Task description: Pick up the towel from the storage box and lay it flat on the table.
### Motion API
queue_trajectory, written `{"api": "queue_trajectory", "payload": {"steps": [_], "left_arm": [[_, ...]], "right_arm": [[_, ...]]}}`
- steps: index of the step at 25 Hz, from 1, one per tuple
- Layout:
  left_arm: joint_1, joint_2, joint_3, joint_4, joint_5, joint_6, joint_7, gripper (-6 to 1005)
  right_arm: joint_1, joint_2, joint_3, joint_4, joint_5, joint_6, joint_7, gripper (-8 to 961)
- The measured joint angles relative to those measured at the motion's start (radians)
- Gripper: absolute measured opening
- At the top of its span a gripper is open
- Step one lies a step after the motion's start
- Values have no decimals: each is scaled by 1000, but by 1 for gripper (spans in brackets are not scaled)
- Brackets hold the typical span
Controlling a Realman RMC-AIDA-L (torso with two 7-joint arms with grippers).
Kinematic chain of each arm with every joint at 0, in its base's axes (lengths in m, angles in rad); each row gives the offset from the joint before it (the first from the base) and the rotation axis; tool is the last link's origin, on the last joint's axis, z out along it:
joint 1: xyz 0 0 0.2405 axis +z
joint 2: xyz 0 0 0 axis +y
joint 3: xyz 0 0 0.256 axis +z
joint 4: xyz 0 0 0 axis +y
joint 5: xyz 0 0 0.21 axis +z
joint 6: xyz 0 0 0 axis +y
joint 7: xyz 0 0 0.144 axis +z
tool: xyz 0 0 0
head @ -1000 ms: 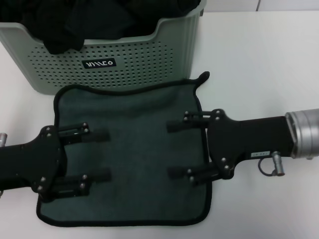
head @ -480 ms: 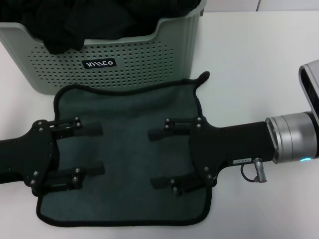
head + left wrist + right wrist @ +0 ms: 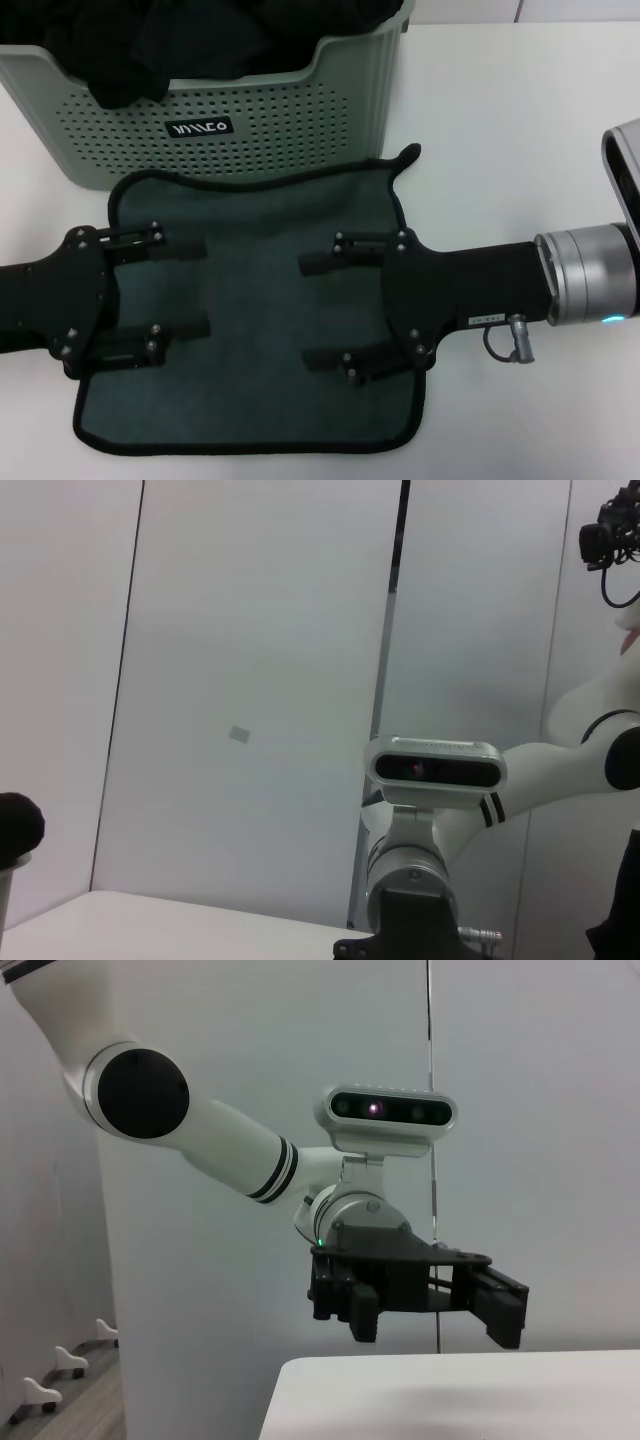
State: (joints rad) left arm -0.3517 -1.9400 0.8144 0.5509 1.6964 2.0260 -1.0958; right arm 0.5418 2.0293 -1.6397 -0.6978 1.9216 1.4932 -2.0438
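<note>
The dark teal towel (image 3: 255, 225) with black edging lies spread flat on the white table (image 3: 520, 120), right in front of the sage-green storage box (image 3: 290, 125). One corner by the box is curled up. My left gripper (image 3: 197, 290) is open and empty over the towel's left part. My right gripper (image 3: 308, 312) is open and empty over the towel's middle right. The right wrist view shows the left gripper (image 3: 430, 1310) from the front, its jaws apart with nothing between them. The left wrist view shows the right arm's wrist camera (image 3: 435, 768).
The storage box holds plain black cloths (image 3: 200, 40) heaped above its rim. Its black label (image 3: 198, 127) faces me. The table stretches bare to the right of the box and the towel.
My right gripper has moved left, further over the towel. My left gripper has drawn back a little to the left. The towel has not moved.
</note>
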Motion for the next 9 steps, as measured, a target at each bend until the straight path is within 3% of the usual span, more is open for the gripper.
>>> {"api": "queue_trajectory", "payload": {"steps": [9], "left_arm": [[-1, 1, -13, -1, -1, -5, -10, 684]], "right_arm": [[-7, 0, 0, 0, 3, 5, -26, 845]]}}
